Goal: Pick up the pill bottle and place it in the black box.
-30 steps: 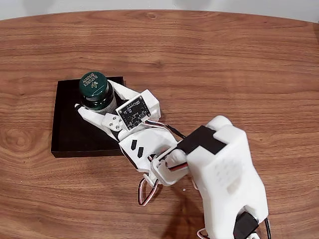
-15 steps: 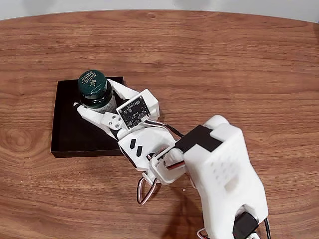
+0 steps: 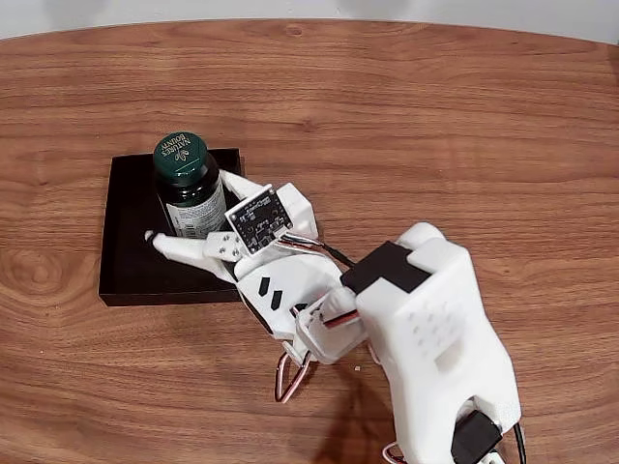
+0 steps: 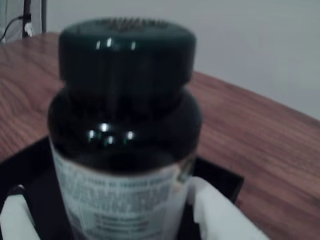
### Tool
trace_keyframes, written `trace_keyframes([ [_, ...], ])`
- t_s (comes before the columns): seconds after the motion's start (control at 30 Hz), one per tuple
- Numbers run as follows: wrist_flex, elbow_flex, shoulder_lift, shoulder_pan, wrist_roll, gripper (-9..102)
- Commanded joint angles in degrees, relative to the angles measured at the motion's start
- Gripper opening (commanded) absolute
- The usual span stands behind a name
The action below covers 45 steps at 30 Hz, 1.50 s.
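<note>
Fixed view first: the wooden bench point(image 3: 406, 106) fills the picture, with the white arm point(image 3: 435, 338) reaching in from the lower right toward the black box point(image 3: 131, 256) at the left. Inside the box, near its upper right corner, the pill bottle point(image 3: 189, 188) stands upright, its long axis vertical and its green cap on top. The pincer point(image 3: 193, 224) sits around the bottle's lower body, one white finger crossing low in front of it and the other at its right side. From the wrist view, the pill bottle point(image 4: 122, 135) stands between the two white fingers point(image 4: 220, 212), with dark gaps beside the label, so the pincer looks spread apart, not clamped. The bottle seems to rest on the box floor, so I judge a straight pull back toward the arm's base would clear it.
</note>
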Motion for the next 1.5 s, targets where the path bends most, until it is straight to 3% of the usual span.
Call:
trace_keyframes([
  [0.0,0.18,0.7,6.77,-0.26,0.53,39],
  [0.63,11.78,14.15,29.62,2.29,1.58,35],
  [1.47,36.47,35.24,71.89,13.62,0.09,29],
])
